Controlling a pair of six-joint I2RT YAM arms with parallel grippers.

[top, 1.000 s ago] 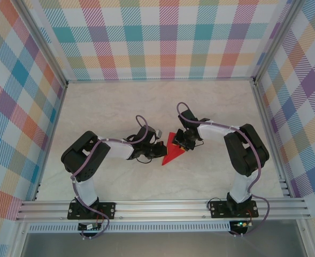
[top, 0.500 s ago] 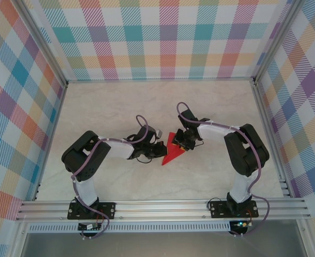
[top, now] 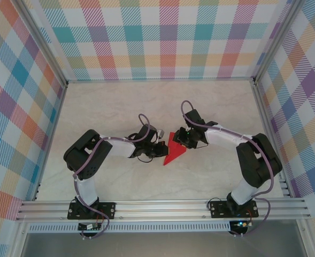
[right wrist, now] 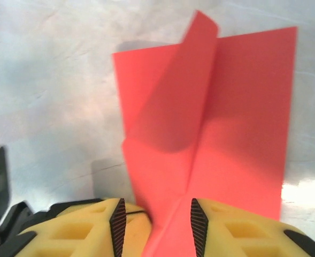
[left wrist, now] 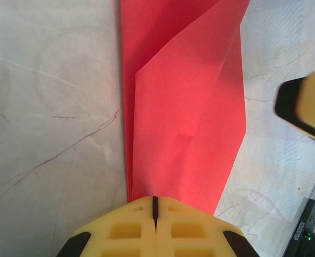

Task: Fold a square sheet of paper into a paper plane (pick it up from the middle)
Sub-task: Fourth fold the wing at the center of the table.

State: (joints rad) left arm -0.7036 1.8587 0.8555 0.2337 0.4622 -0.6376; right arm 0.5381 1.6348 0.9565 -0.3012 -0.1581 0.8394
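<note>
Skewing or tearing of red paper (top: 173, 152) if tugged: left jaws together at one end, right jaws apart astride the other.

We see a pale, marble-patterned table (top: 109, 107) with thin grey-brown veins running across it, plain in the left wrist view (left wrist: 50, 155). Three upright panels close it in: a back wall (top: 162, 37), a left wall (top: 13, 107) and a right wall (top: 307, 96), all printed in the same plaid of teal, orange, pink, purple and yellow on white. Aluminium posts (top: 42, 43) stand in the corners where the panels meet. Along the near edge runs a ribbed aluminium rail (top: 162, 209), with a dull grey strip (top: 162, 243) below it. The light is even and soft. In the right wrist view, a bright glare (right wrist: 307, 193) lies on the table.
</note>
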